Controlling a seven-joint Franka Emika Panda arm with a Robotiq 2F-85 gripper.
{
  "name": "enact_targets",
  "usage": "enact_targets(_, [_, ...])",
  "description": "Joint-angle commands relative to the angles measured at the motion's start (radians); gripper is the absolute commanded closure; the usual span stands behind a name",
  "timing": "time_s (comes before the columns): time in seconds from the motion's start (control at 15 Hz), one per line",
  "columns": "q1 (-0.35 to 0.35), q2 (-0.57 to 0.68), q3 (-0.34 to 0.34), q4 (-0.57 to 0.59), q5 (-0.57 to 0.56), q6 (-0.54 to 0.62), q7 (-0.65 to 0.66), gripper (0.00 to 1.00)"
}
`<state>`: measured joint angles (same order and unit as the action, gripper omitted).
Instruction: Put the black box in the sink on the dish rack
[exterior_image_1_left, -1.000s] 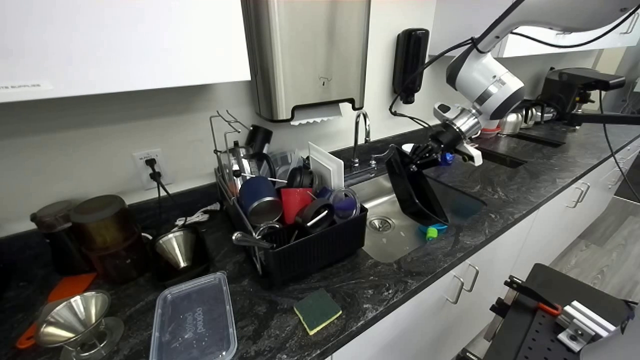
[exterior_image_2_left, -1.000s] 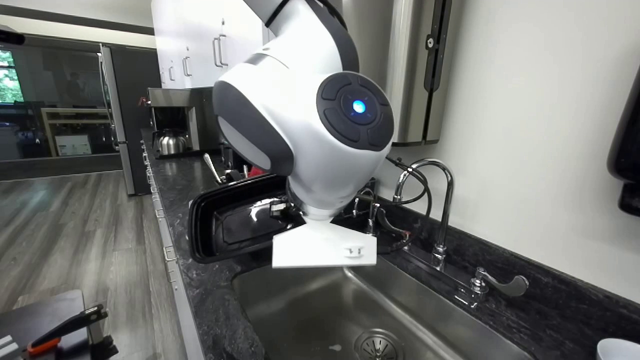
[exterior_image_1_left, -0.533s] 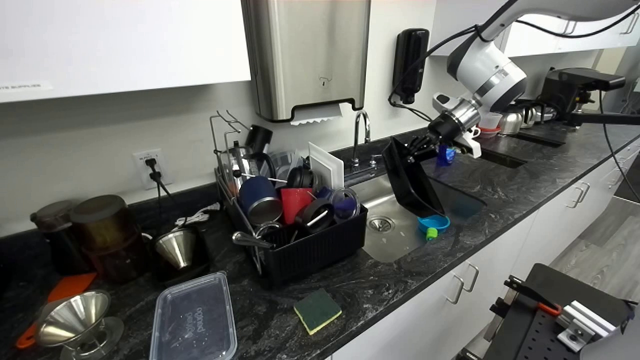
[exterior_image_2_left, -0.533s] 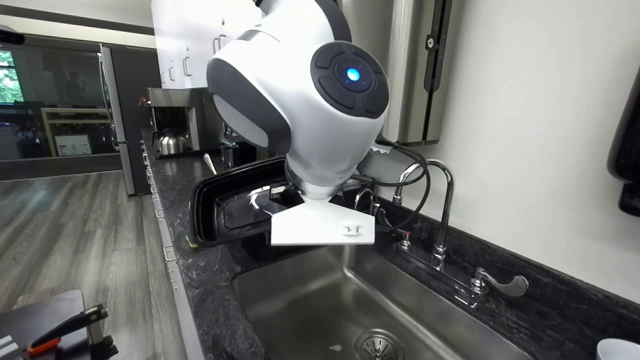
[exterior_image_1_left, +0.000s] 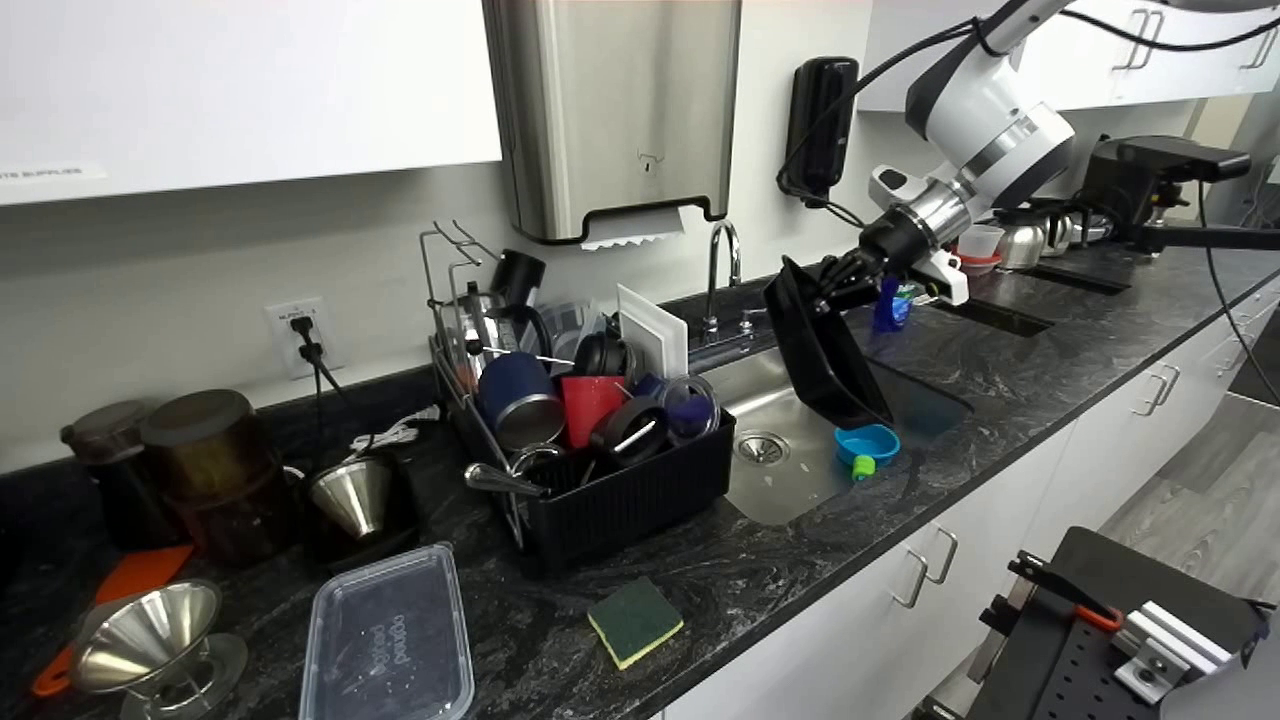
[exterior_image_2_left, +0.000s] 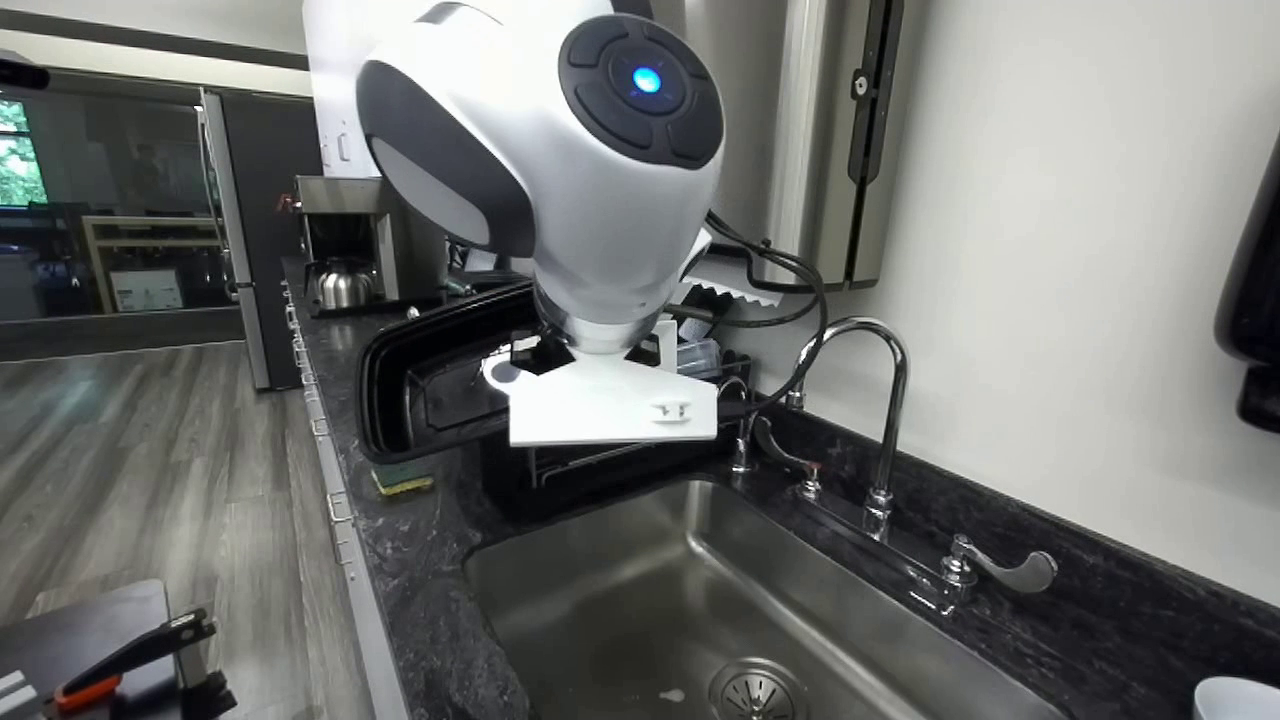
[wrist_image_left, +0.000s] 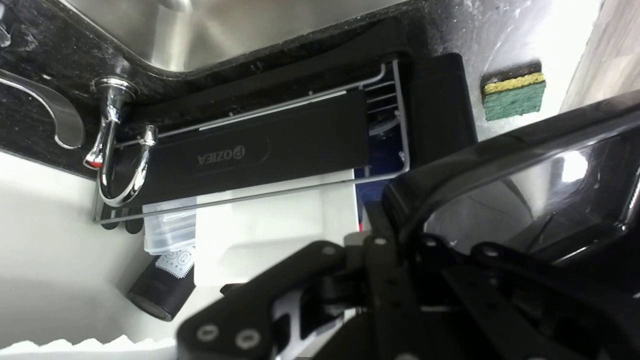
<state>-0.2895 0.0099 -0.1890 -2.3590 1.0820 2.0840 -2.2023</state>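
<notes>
Up in the air near the sink (exterior_image_2_left: 620, 620): 1 long black box (exterior_image_1_left: 822, 365), tilted, well off the bench (exterior_image_1_left: 750, 600). Hard to tell whether straight over the sink or a bit past it. Clamped on 1 side of the box, with 2 fingers (wrist_image_left: 384, 265) pinched tight around the edge: the tool (wrist_image_left: 401, 235). Higher than the sink: 1 white and gray arm (exterior_image_2_left: 620, 220).

Right beside the sink: 1 black dish rack (exterior_image_1_left: 640, 510), piled full. Inside, 1 blue cup (exterior_image_1_left: 512, 385), 1 red thing (exterior_image_1_left: 588, 405), and, at the end close to the sink, 1 white plate (exterior_image_1_left: 653, 335) up on its edge. More dark things (exterior_image_1_left: 600, 358) in the pile, too jumbled to name.

Farther from the sink on the same side, flat on the bench: 1 green and yellow sponge (exterior_image_1_left: 637, 620). Farther still: 1 clear plastic tub or lid (exterior_image_1_left: 390, 660), hard to tell which, and 2 shiny metal cones (exterior_image_1_left: 352, 495).

Down in the sink: 1 round drain (exterior_image_1_left: 762, 448) and, by the front edge, 1 blue bowl (exterior_image_1_left: 868, 438) with a bright green bit (exterior_image_1_left: 863, 467) at its rim. Behind the sink: 1 tall bent tap (exterior_image_2_left: 890, 440).
</notes>
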Motion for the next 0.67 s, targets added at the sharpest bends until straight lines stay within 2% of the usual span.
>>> enact_targets(0.0, [0.032,-0.068,-0.010,-0.061,0.010,0.022,0.003,0.99])
enact_targets(0.6, [0.092,-0.161,0.007,-0.132,0.069,0.033,0.011,0.99])
